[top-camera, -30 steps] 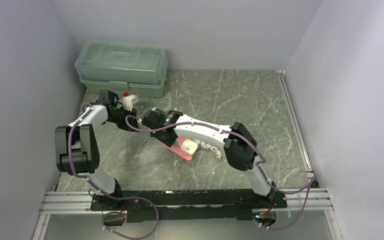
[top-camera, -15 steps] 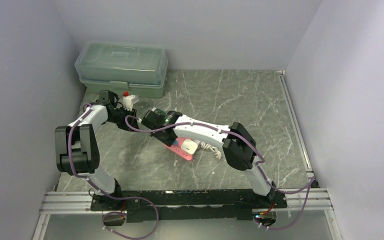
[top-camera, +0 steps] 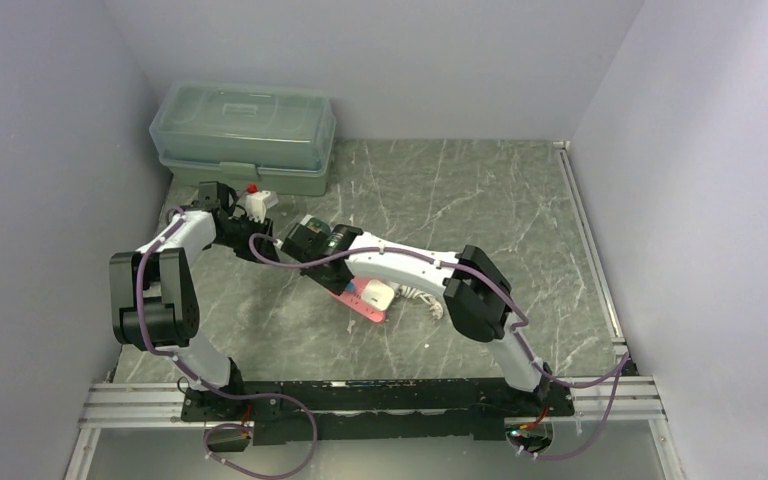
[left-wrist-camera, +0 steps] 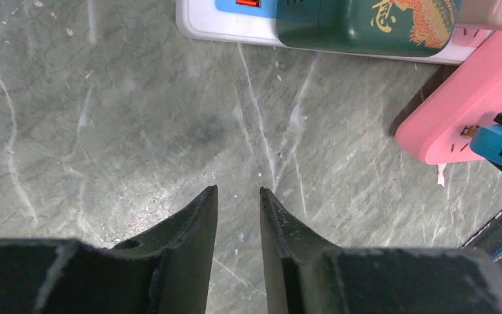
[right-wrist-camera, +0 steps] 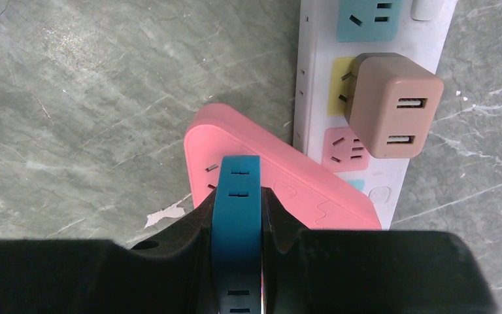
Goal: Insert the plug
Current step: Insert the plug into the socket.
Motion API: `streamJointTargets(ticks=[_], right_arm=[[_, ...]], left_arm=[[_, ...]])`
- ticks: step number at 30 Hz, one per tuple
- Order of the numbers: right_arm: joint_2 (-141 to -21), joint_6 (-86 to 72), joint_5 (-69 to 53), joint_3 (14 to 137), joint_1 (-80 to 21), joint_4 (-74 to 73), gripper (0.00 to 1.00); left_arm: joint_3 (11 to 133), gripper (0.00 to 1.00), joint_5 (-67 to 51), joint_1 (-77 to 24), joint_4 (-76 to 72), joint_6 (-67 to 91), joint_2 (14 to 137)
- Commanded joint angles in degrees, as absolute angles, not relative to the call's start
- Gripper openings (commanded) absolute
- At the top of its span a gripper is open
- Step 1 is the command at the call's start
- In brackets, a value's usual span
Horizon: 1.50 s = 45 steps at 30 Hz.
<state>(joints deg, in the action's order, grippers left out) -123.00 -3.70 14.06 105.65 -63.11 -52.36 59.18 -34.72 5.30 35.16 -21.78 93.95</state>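
Blue plug (right-wrist-camera: pixel 236 226) sits clamped in the right hand (right-wrist-camera: pixel 236 195), whose arm stretches left across the bench (top-camera: pixel 460 190), plug tip at the pink power strip's (right-wrist-camera: pixel 287 180) left end. The left arm is folded, its hand (left-wrist-camera: pixel 238 190) low over marble, fingers slightly apart.

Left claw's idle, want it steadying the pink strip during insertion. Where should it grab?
Probably its long straight edges, pinched across the width from above: the strip lies flat and slab-like. Stay off the corner where the right claw holds the plug.
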Motion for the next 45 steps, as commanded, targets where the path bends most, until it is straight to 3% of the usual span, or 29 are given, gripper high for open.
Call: streamJointTargets(ticks=[1, 15, 24, 33, 45], right_arm=[[-124.09, -4.99, 15.90, 105.56, -64.16, -52.37, 0.00], [-123.64, -5.36, 16.26, 105.51, -64.82, -52.52, 0.00], [-123.42, -5.44, 16.11, 104.85, -64.90, -52.04, 0.00], [-122.96, -5.78, 15.56, 103.57, -65.47, -51.09, 0.00], [-122.41, -6.06, 15.84, 102.37, -65.83, -50.55, 0.00]], left_arm=[[58.65, 0.35, -36.65, 5.69, 35.16, -22.94, 92.44], [60.11, 0.35, -39.39, 5.75, 34.63, -21.75, 93.74], [70.86, 0.35, -46.78, 5.71, 37.20, -18.73, 99.41], [74.55, 0.37, -52.24, 5.23, 39.43, -16.96, 97.56], [75.73, 0.36, -49.35, 0.36, 38.63, -17.33, 101.62]])
